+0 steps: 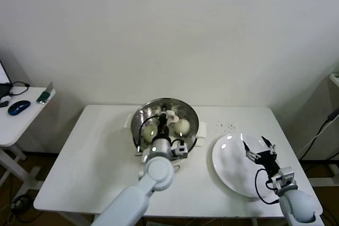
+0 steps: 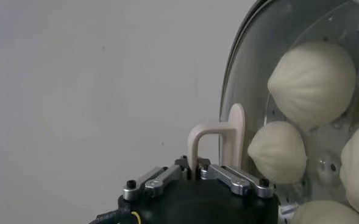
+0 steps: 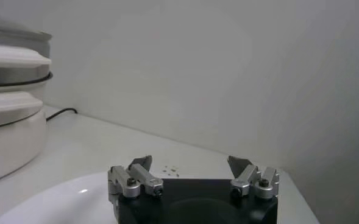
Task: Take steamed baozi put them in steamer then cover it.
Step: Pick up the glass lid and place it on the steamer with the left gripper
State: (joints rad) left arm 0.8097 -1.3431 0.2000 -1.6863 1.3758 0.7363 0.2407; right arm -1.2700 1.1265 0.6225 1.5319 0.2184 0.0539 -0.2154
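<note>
Right claw (image 1: 260,148): released, fingers spread, poised over the white plate (image 1: 228,170) at the desk's (image 1: 100,152) near right. Left claw (image 2: 194,176): clenched on the cream bar handle (image 2: 219,140) of the glass cover (image 1: 164,120), which sits on the steamer (image 1: 193,133) at desk centre. Steamed baozi (image 2: 313,76): inside the steamer basket, visible through the glass. Far left: side table carrying a blue mouse (image 1: 18,107).

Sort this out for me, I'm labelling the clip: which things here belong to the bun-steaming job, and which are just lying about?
Job:
- steamed baozi, inside the steamer
- cover, its handle held by the left tool
- white plate, under the open right tool

Lying about:
- computer mouse on the side desk
- dark specks on the table
</note>
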